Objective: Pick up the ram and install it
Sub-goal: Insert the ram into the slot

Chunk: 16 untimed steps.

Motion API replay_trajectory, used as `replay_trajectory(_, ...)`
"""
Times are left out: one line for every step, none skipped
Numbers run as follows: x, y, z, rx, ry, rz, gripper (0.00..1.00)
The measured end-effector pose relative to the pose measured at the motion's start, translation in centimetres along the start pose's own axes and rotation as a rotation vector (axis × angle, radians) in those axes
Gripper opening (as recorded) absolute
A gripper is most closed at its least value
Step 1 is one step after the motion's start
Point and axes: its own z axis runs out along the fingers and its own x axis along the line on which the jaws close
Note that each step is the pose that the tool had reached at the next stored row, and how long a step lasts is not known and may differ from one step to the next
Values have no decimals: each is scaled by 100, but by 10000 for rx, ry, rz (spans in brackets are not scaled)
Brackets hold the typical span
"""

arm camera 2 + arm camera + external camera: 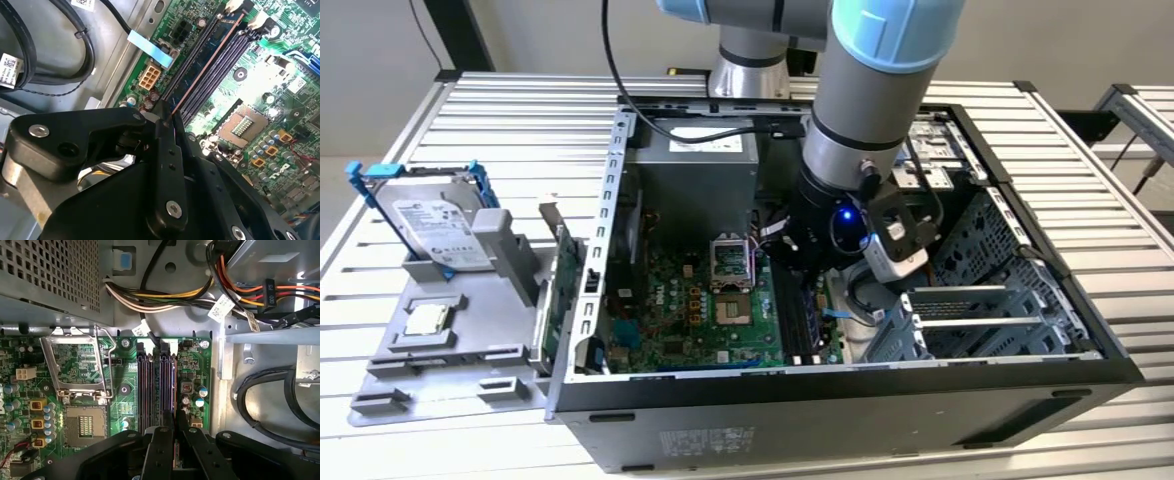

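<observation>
From my console, the jaws of the gripper (167, 114) look drawn together around the middle of the ram (198, 64). In the second wrist view the stick stands on edge along the memory slots (220, 60), on the side nearest the case wall with the cables. I cannot tell whether it is fully seated.

I judge the ram to be light and stiff, but thin and fragile. It is a bare circuit board that will not forgive twisting or a slanted push. Its flat faces are smooth, so a pinch across them near the upper edge suits it best, kept clear of the contact edge. Downward force should be spread evenly along its length.

By my count there is one ram and what look like four slots, set in two pairs, in the first wrist view. There is one processor socket (86, 425) beside the slots. One open computer case (854, 400) stands mid-bench. Toward the bench's (520, 110) edge at the exterior view's left is one grey tray (467, 340). It carries one hard drive (438, 228) in a blue frame and one small processor chip (427, 318).
</observation>
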Motion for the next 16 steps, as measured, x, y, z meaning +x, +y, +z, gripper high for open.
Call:
replay_trajectory(0,0,0,1,0,1,0)
replay_trajectory(0,0,0,1,-1,1,0)
replay_trajectory(0,0,0,0,-1,2,0)
replay_trajectory(0,0,0,0,0,2,0)
replay_trajectory(0,0,0,0,-1,3,0)
replay_trajectory(0,0,2,0,-1,3,0)
replay_trajectory(0,1,13,-3,-1,3,0)
replay_trajectory(-1,1,31,-3,-2,3,0)
replay_trajectory(-1,1,47,-1,-1,3,0)
replay_trajectory(-1,1,54,-1,0,3,0)
replay_trajectory(-1,1,54,-1,5,3,0)
replay_trajectory(-1,1,53,1,9,3,0)
replay_trajectory(-1,1,53,1,13,3,0)
replay_trajectory(-1,1,53,1,17,3,0)
replay_trajectory(-1,1,54,1,21,3,0)
replay_trajectory(-1,1,54,0,25,3,0)
